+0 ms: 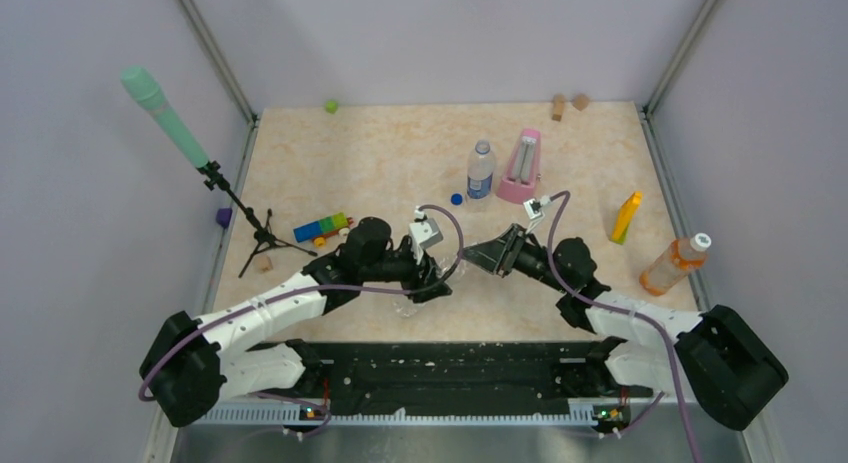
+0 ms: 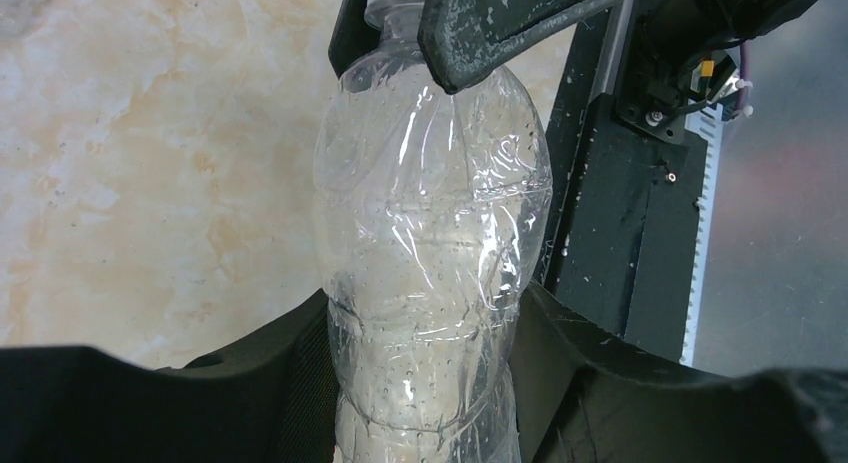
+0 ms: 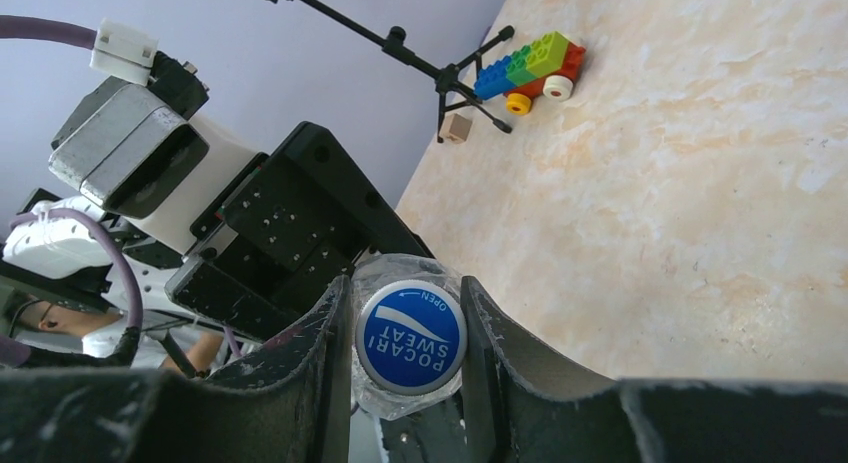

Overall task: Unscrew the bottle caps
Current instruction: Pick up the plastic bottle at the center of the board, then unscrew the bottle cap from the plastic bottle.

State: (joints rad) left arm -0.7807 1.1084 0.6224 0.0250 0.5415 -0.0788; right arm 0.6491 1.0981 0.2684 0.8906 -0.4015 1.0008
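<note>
Near the front of the marbled beige table top (image 1: 380,153), between the two arms, the clear thin-walled plastic bottle (image 2: 430,263) is being held around its waist by the left gripper (image 2: 425,328), whose black fingers (image 2: 300,383) are being pressed against both sides of it. At the far end of that bottle, the round blue-topped plastic screw cap (image 3: 410,335) is being pinched by the right gripper (image 3: 405,295), narrowed so that one finger is lying against each side of the cap's rim. The bottle is being held up off the table. With both ends being gripped, the unscrewing turn is being judged as the step in hand.

Several failures are being risked from this position. The bottle wall is being seen as creased and soft, so a hard squeeze from the left side is likely to be crushing it rather than fixing it. A light squeeze is likely to be letting the whole body be spun along with the cap, with no thread being loosened. The hold is being taken well away from the neck, so the thin plastic is liable to be twisted between the two grips. The cap's rim is being held on a small contact only, so the fingers may be slipped round it. Droplets are being seen inside the bottle, so a little liquid may be spilled once the cap is being freed, and the loose cap may be dropped
</note>
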